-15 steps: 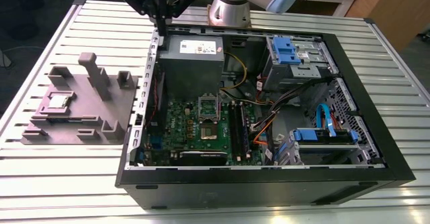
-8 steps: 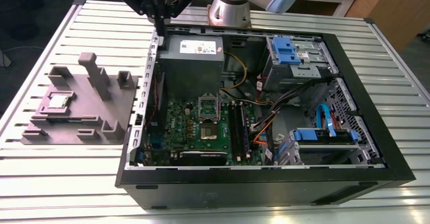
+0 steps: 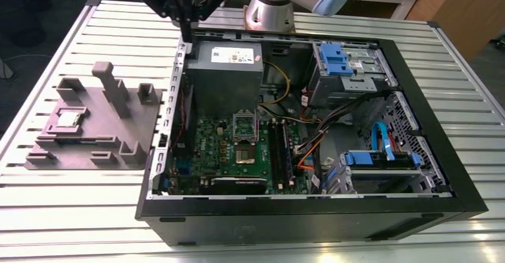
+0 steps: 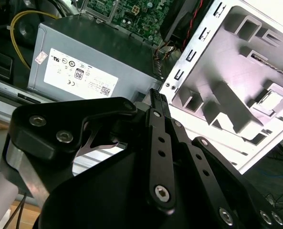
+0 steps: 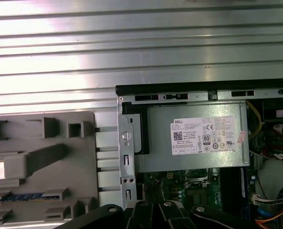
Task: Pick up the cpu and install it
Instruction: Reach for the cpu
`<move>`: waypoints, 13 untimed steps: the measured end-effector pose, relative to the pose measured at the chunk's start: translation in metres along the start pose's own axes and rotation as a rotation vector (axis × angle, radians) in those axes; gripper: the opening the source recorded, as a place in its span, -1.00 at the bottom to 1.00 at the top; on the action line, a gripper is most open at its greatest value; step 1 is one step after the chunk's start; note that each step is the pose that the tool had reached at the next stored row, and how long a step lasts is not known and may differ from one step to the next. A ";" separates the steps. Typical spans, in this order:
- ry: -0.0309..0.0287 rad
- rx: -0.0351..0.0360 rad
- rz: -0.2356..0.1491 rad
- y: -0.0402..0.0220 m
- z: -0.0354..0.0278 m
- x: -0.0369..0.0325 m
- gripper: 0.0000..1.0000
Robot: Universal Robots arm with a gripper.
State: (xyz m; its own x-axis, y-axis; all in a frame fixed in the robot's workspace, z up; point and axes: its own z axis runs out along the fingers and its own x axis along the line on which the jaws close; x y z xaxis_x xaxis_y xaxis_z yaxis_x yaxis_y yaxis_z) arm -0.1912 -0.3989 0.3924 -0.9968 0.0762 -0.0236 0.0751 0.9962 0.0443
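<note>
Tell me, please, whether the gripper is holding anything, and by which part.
Nothing is held: the gripper hangs empty over the rim of the computer case, while the cpu lies on the grey fixture beside it.

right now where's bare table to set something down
Bare table lies at the exterior view's left, both in front of the grey fixture and behind it. Crowded: the fixture top, holding the cpu, and the computer case.

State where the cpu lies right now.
In the exterior view, the cpu lies on the grey fixture, at the exterior view's left of the open computer case.
</note>
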 end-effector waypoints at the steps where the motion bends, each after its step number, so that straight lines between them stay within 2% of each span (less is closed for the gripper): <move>1: 0.0001 0.0001 0.000 0.0000 0.0000 0.0003 -0.80; 13: 0.0001 0.0000 0.000 -0.0003 0.0000 0.0041 -0.80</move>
State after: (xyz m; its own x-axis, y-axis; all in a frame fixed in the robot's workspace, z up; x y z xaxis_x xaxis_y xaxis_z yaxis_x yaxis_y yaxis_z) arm -0.1953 -0.3989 0.3923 -0.9968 0.0762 -0.0235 0.0751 0.9962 0.0443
